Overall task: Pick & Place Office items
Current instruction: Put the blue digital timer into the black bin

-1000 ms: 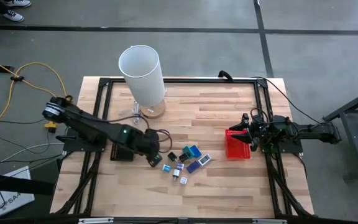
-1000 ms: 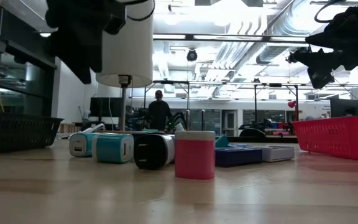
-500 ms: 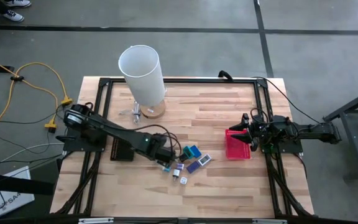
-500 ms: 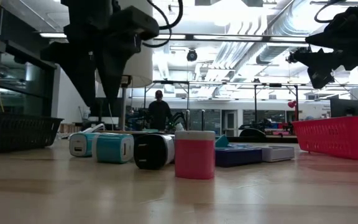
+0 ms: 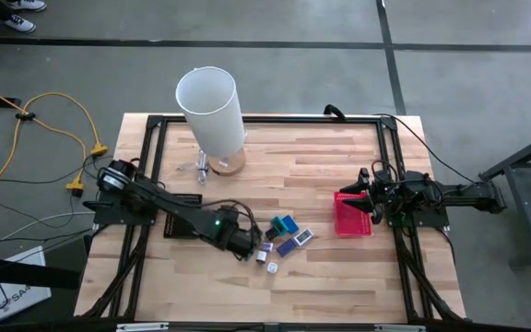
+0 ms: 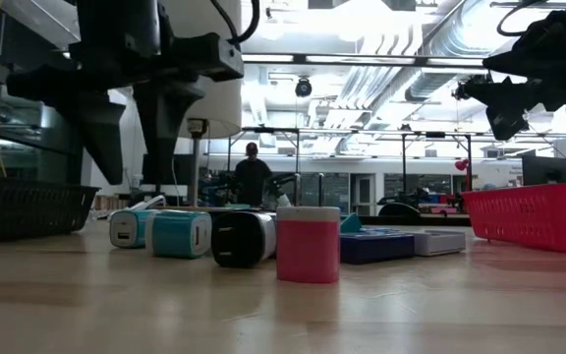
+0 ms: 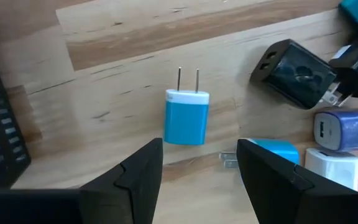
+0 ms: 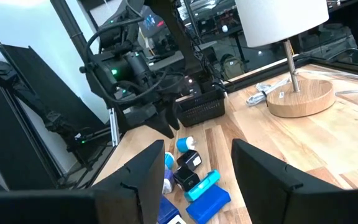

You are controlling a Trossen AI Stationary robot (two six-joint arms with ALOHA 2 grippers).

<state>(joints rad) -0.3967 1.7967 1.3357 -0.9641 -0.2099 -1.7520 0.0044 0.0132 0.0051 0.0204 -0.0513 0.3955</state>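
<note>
The office items (image 5: 282,242) lie in a small cluster on the wood at mid-table. They are chargers and flat pieces in blue, teal, black, white and pink. My left gripper (image 5: 246,246) hangs open over the cluster's left end. In the left wrist view a blue plug charger (image 7: 187,117) lies flat just ahead of the gap between my left gripper's (image 7: 199,146) fingers, prongs pointing away. A black charger (image 7: 297,73) and a teal one (image 7: 272,150) lie beside it. My right gripper (image 5: 369,199) waits open above the red basket (image 5: 353,216).
A tall white cylinder lamp (image 5: 210,103) on a wooden base stands at the far left of the table. A black mesh tray (image 5: 181,227) lies left of the cluster. A person (image 6: 252,177) stands far off in the room behind.
My left gripper has swung in over the left end of the cluster, come down toward the table and drifted a little toward the near edge, staying open. The items and my right arm have kept still.
</note>
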